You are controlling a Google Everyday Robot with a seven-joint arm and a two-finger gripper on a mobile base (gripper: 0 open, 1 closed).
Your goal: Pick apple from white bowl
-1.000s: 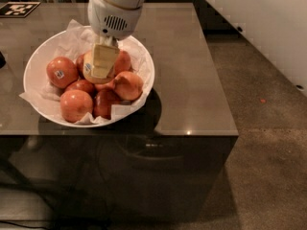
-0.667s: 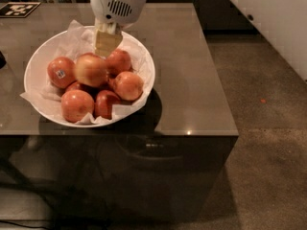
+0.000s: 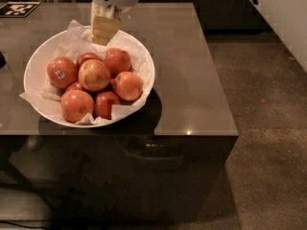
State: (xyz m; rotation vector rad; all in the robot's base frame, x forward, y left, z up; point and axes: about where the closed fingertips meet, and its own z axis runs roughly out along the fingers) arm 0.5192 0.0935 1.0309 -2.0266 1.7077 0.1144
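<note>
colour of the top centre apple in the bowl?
The apple is yellowish with a red-orange blush, camera view; gripper above bowl rear.

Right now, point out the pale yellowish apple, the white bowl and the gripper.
apple point(image 3: 94, 74): camera view, its pale upper face.
white bowl point(image 3: 29, 68): camera view, bare left rim.
gripper point(image 3: 104, 32): camera view, its tip, above the bowl's back rim.

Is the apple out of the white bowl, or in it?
In it. The apple rests atop the other apples inside the white bowl; the gripper hangs above the bowl's far rim, apart from the apple.
</note>
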